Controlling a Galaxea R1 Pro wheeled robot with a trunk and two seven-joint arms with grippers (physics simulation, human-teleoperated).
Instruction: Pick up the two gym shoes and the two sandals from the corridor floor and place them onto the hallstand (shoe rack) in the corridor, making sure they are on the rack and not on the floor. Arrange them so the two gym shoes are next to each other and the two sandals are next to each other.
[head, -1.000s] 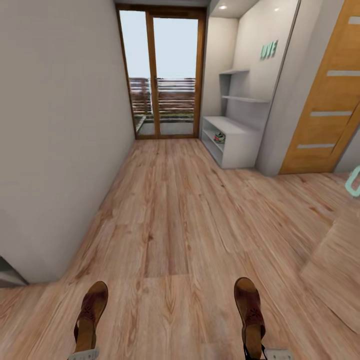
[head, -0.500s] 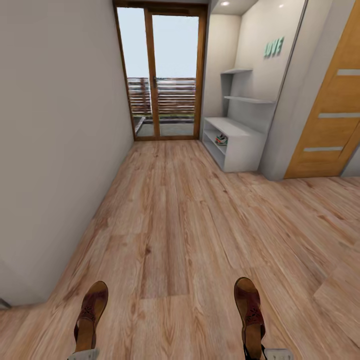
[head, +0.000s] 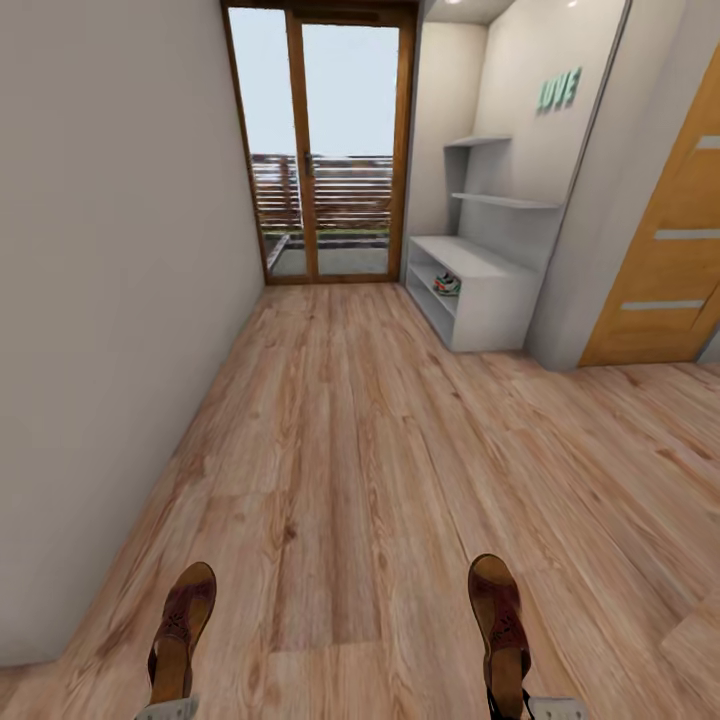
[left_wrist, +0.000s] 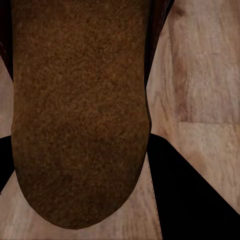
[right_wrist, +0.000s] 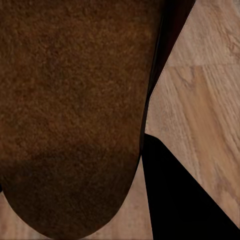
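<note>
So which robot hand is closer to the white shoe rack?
Right. The right hand, carrying a sandal, is on the shoe rack's side; the left hand, with the other sandal, is by the opposite wall.

Left gripper (head: 167, 709) pokes in at bottom left, right gripper (head: 555, 708) at bottom right, each clamped on a sandal.

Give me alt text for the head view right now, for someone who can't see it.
Two dark brown sandals, the left sandal and the right sandal, are held out low at the bottom edge, above the wood-plank corridor floor. Ahead on the right stands the white hallstand, with a gym shoe on a shelf tier. A glass door closes the corridor's far end.
</note>
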